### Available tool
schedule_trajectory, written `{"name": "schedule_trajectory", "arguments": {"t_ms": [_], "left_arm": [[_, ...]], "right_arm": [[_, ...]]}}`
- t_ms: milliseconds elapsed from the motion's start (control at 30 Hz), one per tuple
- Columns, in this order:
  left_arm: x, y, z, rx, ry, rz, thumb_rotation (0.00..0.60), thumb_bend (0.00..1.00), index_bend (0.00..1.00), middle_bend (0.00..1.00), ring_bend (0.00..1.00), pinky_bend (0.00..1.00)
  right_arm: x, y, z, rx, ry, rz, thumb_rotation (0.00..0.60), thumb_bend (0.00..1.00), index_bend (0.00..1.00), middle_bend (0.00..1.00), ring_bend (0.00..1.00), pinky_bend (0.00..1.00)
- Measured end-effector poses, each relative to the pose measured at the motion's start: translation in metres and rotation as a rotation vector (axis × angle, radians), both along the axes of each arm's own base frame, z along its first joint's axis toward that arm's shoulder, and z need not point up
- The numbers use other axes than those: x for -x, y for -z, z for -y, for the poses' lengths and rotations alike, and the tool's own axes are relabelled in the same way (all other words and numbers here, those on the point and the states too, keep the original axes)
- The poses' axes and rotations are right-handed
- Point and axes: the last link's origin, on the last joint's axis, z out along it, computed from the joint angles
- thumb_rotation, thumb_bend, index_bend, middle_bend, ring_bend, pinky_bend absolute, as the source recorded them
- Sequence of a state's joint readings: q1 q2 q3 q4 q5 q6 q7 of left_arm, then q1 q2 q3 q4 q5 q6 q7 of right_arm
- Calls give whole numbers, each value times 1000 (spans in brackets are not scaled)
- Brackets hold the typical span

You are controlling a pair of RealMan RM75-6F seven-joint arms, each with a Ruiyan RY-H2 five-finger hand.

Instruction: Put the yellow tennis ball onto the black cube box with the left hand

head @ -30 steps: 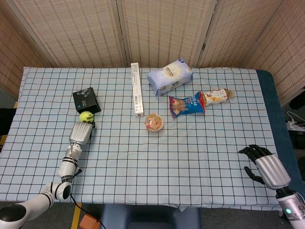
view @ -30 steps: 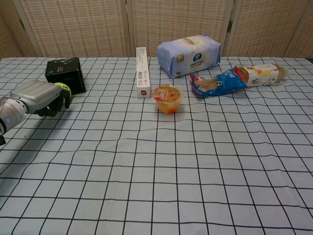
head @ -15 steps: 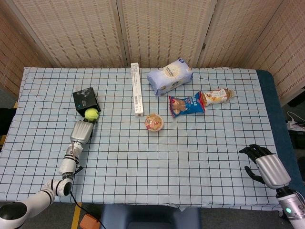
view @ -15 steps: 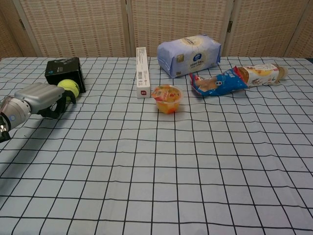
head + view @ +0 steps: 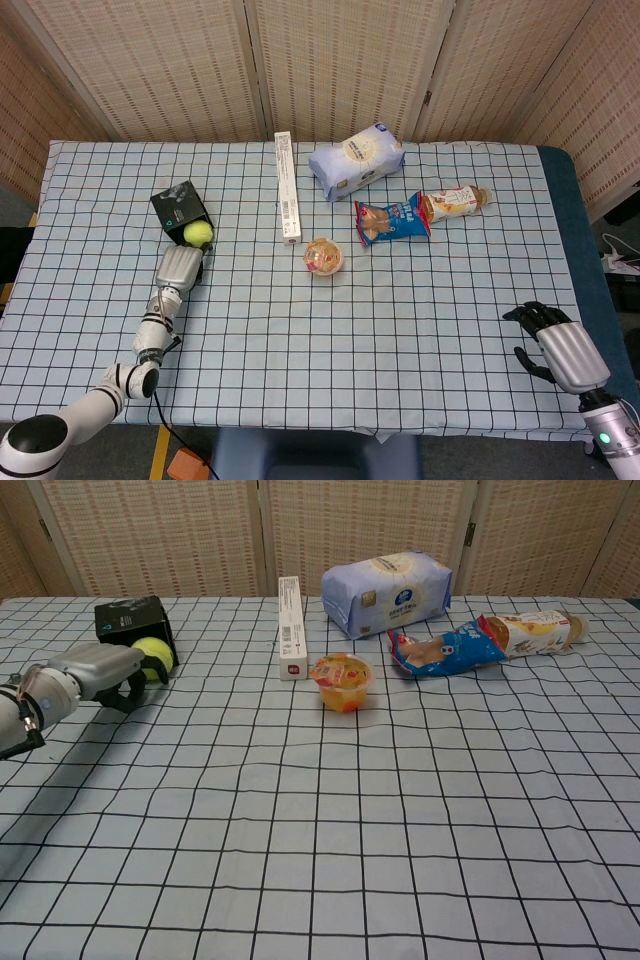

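Observation:
The yellow tennis ball (image 5: 198, 233) (image 5: 152, 653) sits at the near right corner of the black cube box (image 5: 180, 205) (image 5: 132, 624), level with the box's lower half. My left hand (image 5: 178, 268) (image 5: 98, 671) is right in front of the ball, its dark fingers curled around the ball's near side and holding it at the fingertips. Whether the ball is touching the cloth is unclear. My right hand (image 5: 555, 345) hovers near the table's front right corner, fingers apart and holding nothing.
A long white box (image 5: 287, 187) (image 5: 291, 628) lies right of the black box. Further right are a jelly cup (image 5: 324, 256) (image 5: 342, 680), a blue-white bag (image 5: 357, 160) (image 5: 387, 591), a blue snack pack (image 5: 391, 220) (image 5: 444, 648) and a bottle (image 5: 455, 201) (image 5: 535, 631).
My left hand has moved forward and slightly right with the ball at its fingertips, bringing the ball up against the black box's corner. The right hand stayed still.

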State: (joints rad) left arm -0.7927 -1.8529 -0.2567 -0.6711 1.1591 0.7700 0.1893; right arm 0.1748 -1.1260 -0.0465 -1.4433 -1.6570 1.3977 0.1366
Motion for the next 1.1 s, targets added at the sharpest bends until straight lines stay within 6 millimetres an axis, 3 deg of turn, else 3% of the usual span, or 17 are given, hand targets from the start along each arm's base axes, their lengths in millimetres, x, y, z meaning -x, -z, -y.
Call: {"name": "schedule_trajectory", "arguments": {"t_ms": [367,800,1100], "left_arm": [[-17,-6,-23,-28,-17,40,600,722,269,340,300,484],[-8,-7,-28,-71,-107,60,600,666,272,327,300,476],[-1,-8,-31,-55,-208,169,600,620,230,268,212,325]], "right_arm": [[0,0,0,-7,0,3,600,316,278,278,165,279],[1,1,1,-10,8,3,600,316,275,277,165,279],[2,2,1,-12,11,-3,600,316,271,271,165,279]]}}
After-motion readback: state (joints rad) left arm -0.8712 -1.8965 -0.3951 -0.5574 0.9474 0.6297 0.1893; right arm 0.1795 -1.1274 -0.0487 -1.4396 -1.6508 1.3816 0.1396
